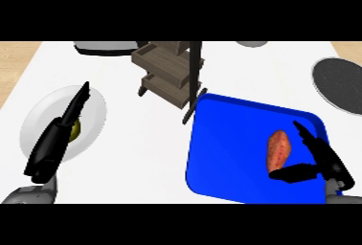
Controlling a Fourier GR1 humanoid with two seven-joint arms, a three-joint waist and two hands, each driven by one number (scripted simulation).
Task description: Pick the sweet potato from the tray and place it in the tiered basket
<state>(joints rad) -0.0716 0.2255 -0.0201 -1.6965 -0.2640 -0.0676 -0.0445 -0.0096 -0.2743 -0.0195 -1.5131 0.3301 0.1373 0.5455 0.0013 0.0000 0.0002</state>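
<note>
1. The left hand (58, 134) shows at the view's left, fingers straight and together, pointing up and slightly right from its grey forearm (28, 195) at the lower edge.
2. The right hand (320, 160) shows at the lower right, fingers extended upward, thumb spread out leftward.

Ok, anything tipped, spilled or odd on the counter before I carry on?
Nothing stands out. The sweet potato lies whole on the blue tray, with the right hand open around its right side. The tiered basket stands upright. The left hand rests closed over the white plate.
</note>
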